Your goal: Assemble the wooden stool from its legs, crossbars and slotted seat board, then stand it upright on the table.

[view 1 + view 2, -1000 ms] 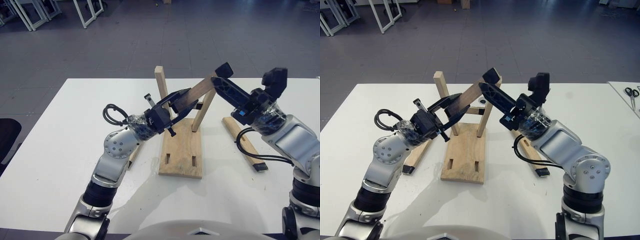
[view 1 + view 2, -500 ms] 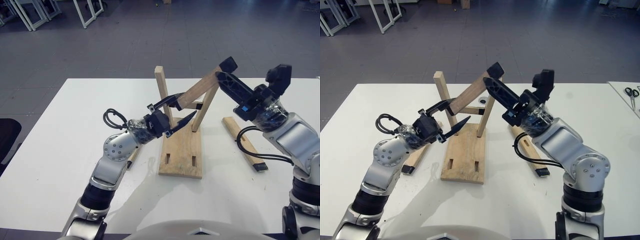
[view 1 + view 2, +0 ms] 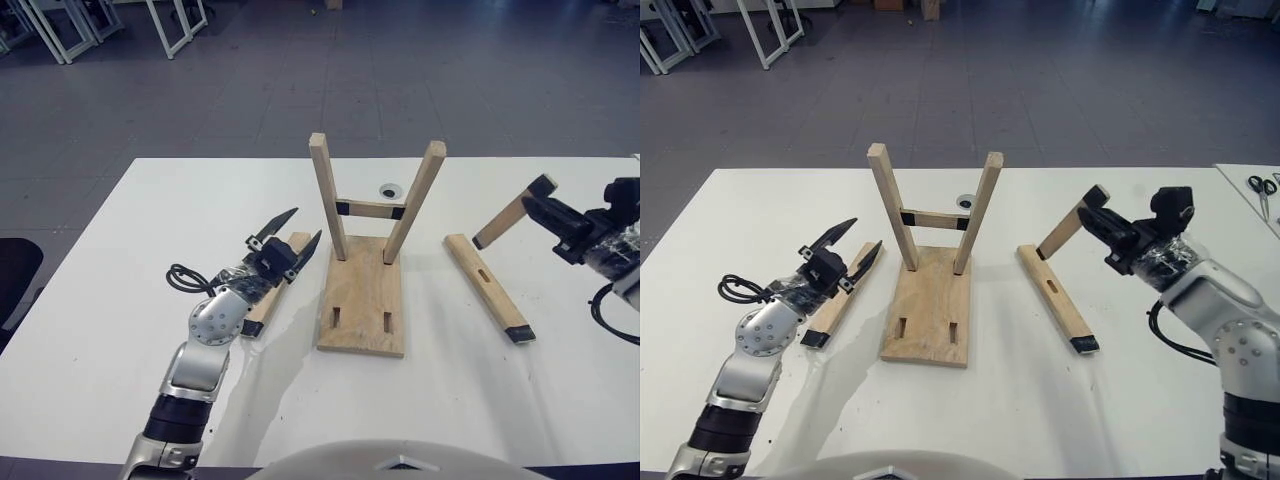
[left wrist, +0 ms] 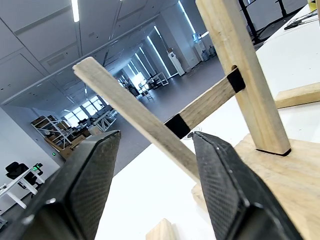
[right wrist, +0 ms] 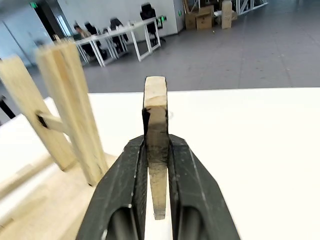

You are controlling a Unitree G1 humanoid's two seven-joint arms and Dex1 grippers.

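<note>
White table (image 3: 470, 400), grey floor (image 3: 400, 70) beyond

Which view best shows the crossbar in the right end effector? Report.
Right eye view: the whole crossbar shows, gripped near its top by the right end effector. Left eye view likewise; right wrist view sees it end-on.

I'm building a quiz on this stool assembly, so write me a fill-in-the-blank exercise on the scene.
1. ____ pale wooden legs stand upright in the flat slotted wooden seat board, joined by a short wooden crossbar.
2. The left gripper, by a third wooden leg lying on the white table, is ____.
3. The right gripper is ____ on a black-tipped wooden crossbar.
4. The board's two near slots are ____.

Missing words: Two; open; shut; empty.
</note>
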